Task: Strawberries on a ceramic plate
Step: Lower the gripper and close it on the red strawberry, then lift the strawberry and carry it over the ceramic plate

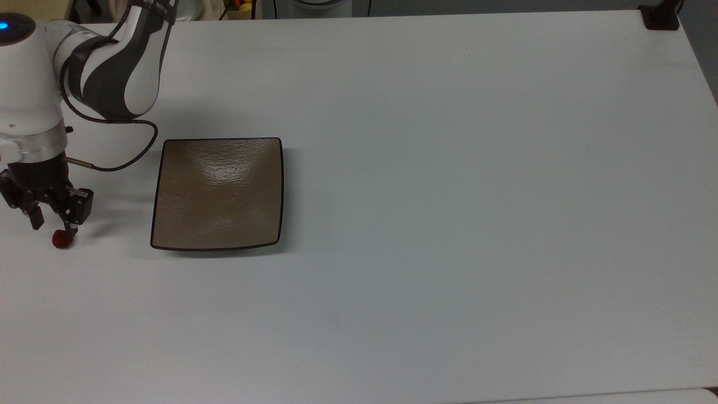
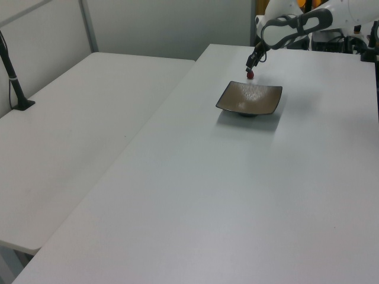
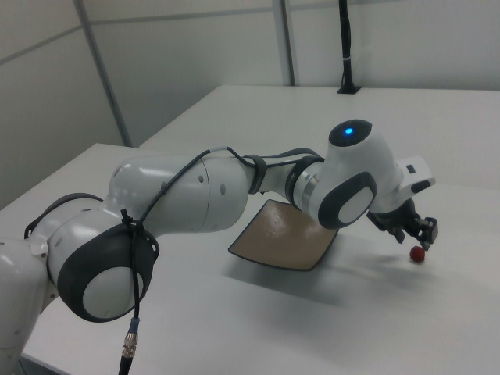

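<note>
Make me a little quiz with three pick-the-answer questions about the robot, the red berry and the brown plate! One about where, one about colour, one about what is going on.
1. In the top view, where is the strawberry?
A. On the table to the left of the ceramic plate
B. In the middle of the plate
C. At the table's right edge

2. What colour is the plate?
A. Blue
B. Tan-brown with a dark rim
C. Green

3. What is in the plate?
A. Three berries
B. A spoon
C. Nothing yet

Answers: 1 A, the berry lies on the white table under the gripper. 2 B, its glossy surface is brown. 3 C, its surface is bare.
</note>
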Robot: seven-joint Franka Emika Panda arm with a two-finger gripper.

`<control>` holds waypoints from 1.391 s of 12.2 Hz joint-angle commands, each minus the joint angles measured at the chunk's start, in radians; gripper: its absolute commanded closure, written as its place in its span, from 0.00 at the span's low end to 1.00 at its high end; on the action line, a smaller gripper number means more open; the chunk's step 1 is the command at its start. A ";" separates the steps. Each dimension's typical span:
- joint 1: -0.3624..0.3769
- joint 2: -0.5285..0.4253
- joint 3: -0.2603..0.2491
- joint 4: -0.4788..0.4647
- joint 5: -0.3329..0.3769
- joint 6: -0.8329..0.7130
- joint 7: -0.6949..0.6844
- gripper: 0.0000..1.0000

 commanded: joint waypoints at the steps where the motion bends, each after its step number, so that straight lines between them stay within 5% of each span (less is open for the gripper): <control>1: 0.003 0.006 0.003 -0.024 -0.031 0.046 -0.017 0.41; 8: 0.012 0.026 0.006 -0.047 -0.102 0.112 -0.014 0.47; 13: 0.012 0.025 0.006 -0.047 -0.123 0.112 -0.017 0.96; 17: 0.009 -0.017 0.006 -0.048 -0.122 0.094 -0.018 0.97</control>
